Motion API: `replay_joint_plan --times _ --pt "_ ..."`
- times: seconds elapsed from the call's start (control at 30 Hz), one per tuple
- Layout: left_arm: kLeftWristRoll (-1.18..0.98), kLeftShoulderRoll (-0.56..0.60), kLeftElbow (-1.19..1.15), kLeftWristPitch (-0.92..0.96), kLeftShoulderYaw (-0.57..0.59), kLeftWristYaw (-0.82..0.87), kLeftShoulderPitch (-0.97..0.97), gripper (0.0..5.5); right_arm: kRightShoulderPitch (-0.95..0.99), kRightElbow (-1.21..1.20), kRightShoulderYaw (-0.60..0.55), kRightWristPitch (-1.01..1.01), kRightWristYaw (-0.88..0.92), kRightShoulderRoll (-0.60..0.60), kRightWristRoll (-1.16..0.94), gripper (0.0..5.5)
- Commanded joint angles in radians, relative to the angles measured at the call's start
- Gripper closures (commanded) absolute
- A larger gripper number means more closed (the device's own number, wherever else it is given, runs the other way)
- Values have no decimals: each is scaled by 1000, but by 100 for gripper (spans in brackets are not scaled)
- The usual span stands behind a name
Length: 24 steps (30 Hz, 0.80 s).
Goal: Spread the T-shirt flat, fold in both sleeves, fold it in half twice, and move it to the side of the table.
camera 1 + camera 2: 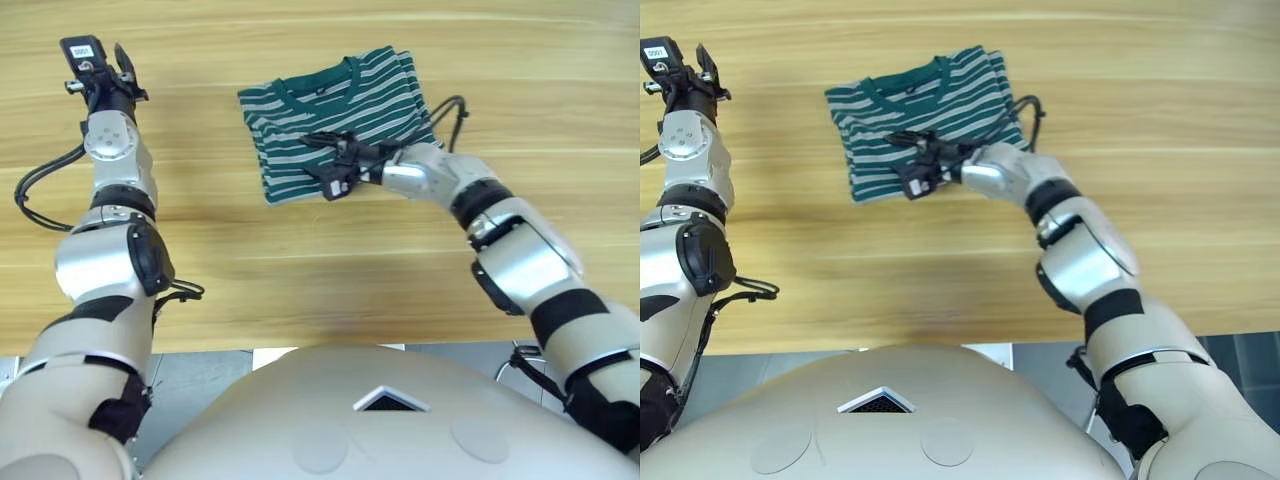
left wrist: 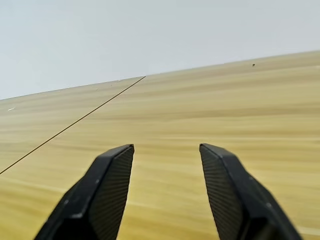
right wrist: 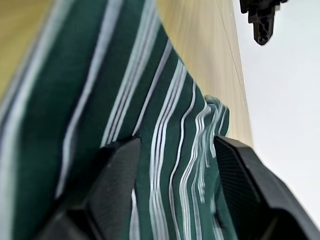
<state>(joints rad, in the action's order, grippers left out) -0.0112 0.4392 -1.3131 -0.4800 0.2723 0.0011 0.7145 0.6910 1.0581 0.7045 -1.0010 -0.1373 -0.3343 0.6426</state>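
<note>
Shows the folded striped T-shirt (image 1: pixel 320 110) at far centre of the table (image 1: pixel 520 90), right gripper (image 1: pixel 322 162) spread open over its near edge, left gripper (image 2: pixel 166 150) open and empty far left; risks unfolding it by pinching only top layers.

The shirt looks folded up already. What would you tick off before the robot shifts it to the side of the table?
1. T-shirt folded into a compact rectangle: ok.
2. Right claw over the shirt's near edge: ok.
3. Right claw shut on the fabric: not ok, its fingers stand apart.
4. All folded layers between those fingers: cannot tell.
5. Left claw out of the way: ok, open over bare table, well to the shirt's left.
6. Free table beside the shirt: ok, bare wood on both sides.
</note>
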Motion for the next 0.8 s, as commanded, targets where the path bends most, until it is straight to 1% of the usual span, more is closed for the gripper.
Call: replay_joint_plan --times 0.03,0.07,0.13,0.2,0.27,0.33,0.4,0.47,0.53,0.67,0.8 --pt "-39 -25 29 -58 20 -64 -53 306 -295 -257 -118 -100 -113 -285 -245 280" --pt "-40 -32 33 -70 18 -73 -60 306 -346 -339 -158 -88 -110 -304 -314 280" --pt "-32 -47 38 -88 7 -73 -69 306 -409 -467 -227 -35 -88 -265 -441 280" --pt "-29 -58 38 -93 3 -71 -68 306 -441 -546 -287 57 -46 -170 -530 280" --pt "-34 -65 41 -98 6 -74 -70 306 -477 -605 -316 157 -19 -72 -583 280" --pt "-34 -71 44 -108 6 -77 -78 306 -525 -652 -305 236 7 -2 -526 280" --pt "-37 -76 47 -117 6 -82 -87 306 -567 -677 -259 307 31 36 -390 280" --pt "-39 -82 47 -120 7 -84 -92 306 -587 -686 -219 358 48 52 -264 280" --pt "-38 -90 47 -120 5 -87 -94 306 -589 -686 -207 410 69 70 -188 280" --pt "-23 -111 51 -132 -11 -89 -93 306 -572 -705 -208 497 75 100 -126 280" --pt "-22 -125 56 -148 -21 -89 -100 306 -564 -754 -226 536 59 89 -116 280"
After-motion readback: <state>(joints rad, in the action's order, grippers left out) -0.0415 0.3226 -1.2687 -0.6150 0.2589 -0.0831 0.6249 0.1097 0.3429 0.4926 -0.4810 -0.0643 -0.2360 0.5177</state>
